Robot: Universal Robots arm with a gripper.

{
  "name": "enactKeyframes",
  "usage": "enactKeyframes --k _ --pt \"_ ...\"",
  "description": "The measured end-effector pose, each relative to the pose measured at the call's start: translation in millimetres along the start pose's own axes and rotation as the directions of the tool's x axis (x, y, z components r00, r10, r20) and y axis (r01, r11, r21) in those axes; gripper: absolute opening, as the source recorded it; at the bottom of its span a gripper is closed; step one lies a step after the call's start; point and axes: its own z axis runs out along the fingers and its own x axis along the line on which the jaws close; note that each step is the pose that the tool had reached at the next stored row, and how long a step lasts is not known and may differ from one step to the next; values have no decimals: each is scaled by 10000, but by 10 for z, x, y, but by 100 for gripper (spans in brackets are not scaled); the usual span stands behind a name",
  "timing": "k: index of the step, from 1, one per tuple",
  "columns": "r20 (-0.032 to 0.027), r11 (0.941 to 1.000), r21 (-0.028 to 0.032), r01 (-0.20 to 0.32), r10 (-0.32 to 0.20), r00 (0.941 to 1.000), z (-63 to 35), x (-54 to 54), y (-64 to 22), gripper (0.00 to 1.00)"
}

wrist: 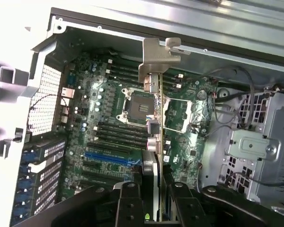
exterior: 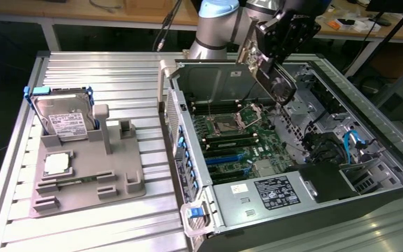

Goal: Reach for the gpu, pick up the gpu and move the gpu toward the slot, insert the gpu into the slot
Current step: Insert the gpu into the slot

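Above the open metal case (exterior: 212,79), the hand (exterior: 268,58) is clamped on the gpu (exterior: 280,86), a thin flat dark card with a bent silvery bracket, held clear of the green motherboard (exterior: 257,131). The long, narrow blue plastic slot (exterior: 222,157) lies below, untouched. The case sits on a ribbed aluminium counter (exterior: 103,73).

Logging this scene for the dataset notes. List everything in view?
table: 1, silver ribbed metal, under everything
holder: 1, grey, on table, exterior view's left
hard drive: 1, silver with white label, upright in holder
chip: 1, silver square, flat on holder
computer case: 1, open, exterior view's right
motherboard: 1, green, inside case
slot: at least 2, blue, on motherboard
power supply: 1, silver, black label, case's near end
graphics card: 1, dark, silvery bracket, held above motherboard
arm: 1, silver and blue, over case
gripper: 1, black, shut on graphics card
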Motion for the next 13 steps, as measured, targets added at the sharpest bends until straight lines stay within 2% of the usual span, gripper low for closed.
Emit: enactKeyframes --k 2,4,8,13 --pt "-13 9988 -11 492 -492 9988 3 0 0 27" --pt "-31 9936 -25 1132 -1132 9936 5 -1 0 27" --pt "-55 9781 -48 2082 -2082 9781 9 -1 -1 27" --pt "-73 9579 -71 2871 -2872 9579 14 0 -1 27"
